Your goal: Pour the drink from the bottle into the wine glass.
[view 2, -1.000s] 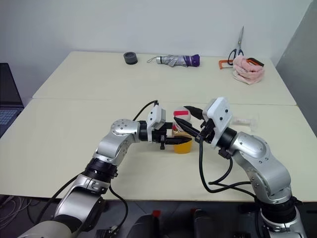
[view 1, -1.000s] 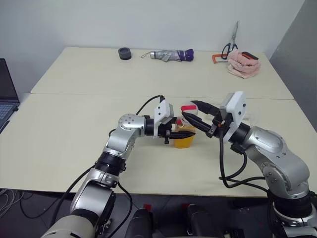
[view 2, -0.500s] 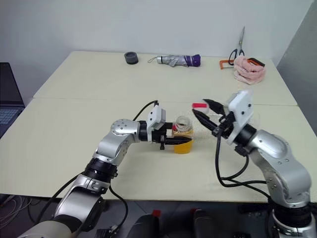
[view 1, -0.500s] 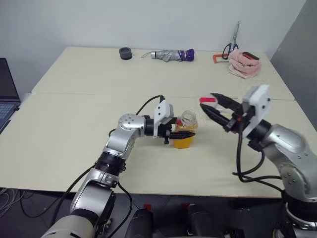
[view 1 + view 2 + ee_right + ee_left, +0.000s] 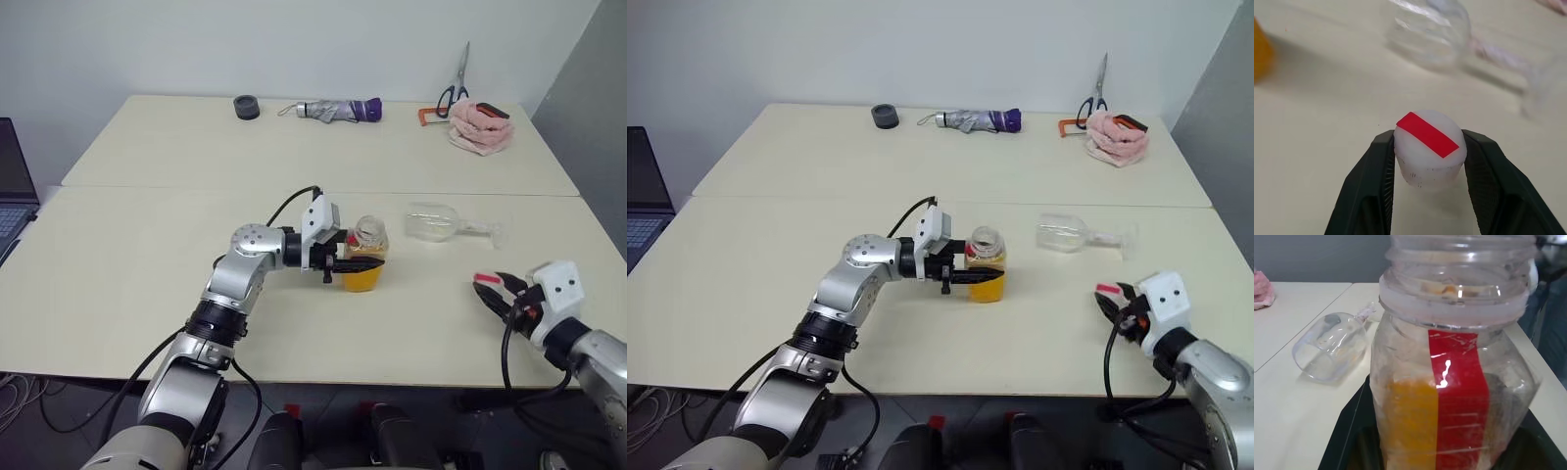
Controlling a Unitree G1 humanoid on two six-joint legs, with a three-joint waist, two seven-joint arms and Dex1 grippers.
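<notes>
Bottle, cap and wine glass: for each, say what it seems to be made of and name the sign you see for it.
Bottle: clear, probably thin plastic; moulded neck threads, slightly scuffed walls, glossy red strip.
Cap: matt white, likely plastic, red strip across its top; held in the right gripper.
Wine glass: colourless and transparent, lying on its side; glass or clear plastic, the look leaves that open.

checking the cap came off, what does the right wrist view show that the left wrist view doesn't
Right wrist view alone: the white cap with a red strip, clamped in the right hand well above the table.
Left wrist view alone: the uncapped bottle up close, its drink low inside, and a pink cloth.
Both: the wine glass lying on its side.
</notes>
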